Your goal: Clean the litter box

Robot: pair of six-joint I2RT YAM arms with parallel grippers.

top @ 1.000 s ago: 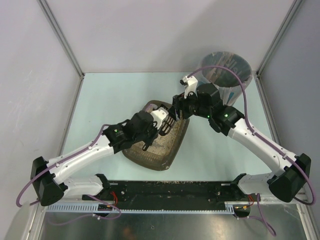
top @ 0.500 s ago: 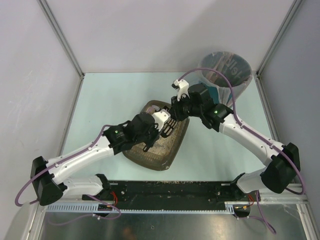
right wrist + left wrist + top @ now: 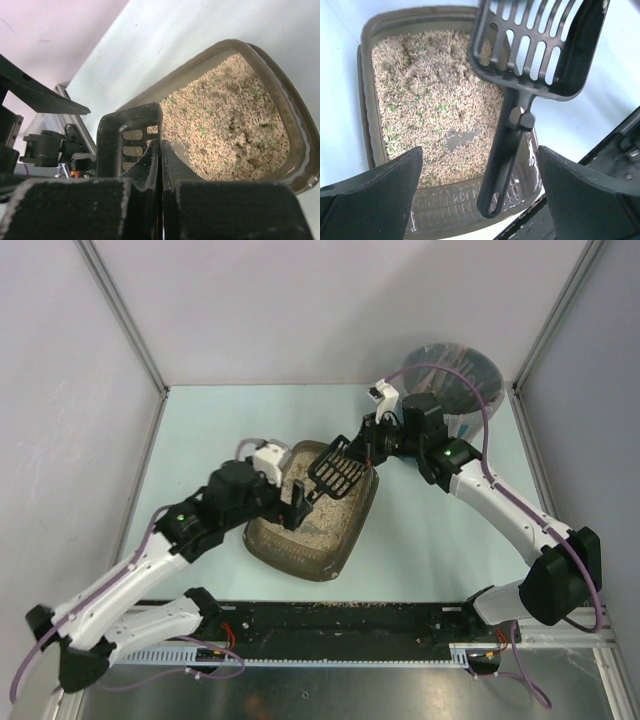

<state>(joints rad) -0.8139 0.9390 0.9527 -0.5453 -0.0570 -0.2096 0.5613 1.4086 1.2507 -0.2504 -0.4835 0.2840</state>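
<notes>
Black scoop point(image 3: 520, 82) hangs over the litter box point(image 3: 366, 100). Right wrist view shows the right tool point(image 3: 161, 165) pinching it; left tool point(image 3: 477, 165) is wide open.

Plastic, grain and matt tabletop

The litter box point(image 3: 451, 212) is dark brown plastic, its rim glossy and ribbed; the litter point(image 3: 425, 105) inside is rough beige grain flecked green. The scoop point(image 3: 517, 120) is black plastic with a slight sheen. The table point(image 3: 335, 100) looks smooth, pale and matt. The right gripper point(image 3: 161, 155) has black pads point(image 3: 75, 207) with a rough, grainy surface. The bin liner point(image 3: 455, 365) is clear, shiny film.
</notes>
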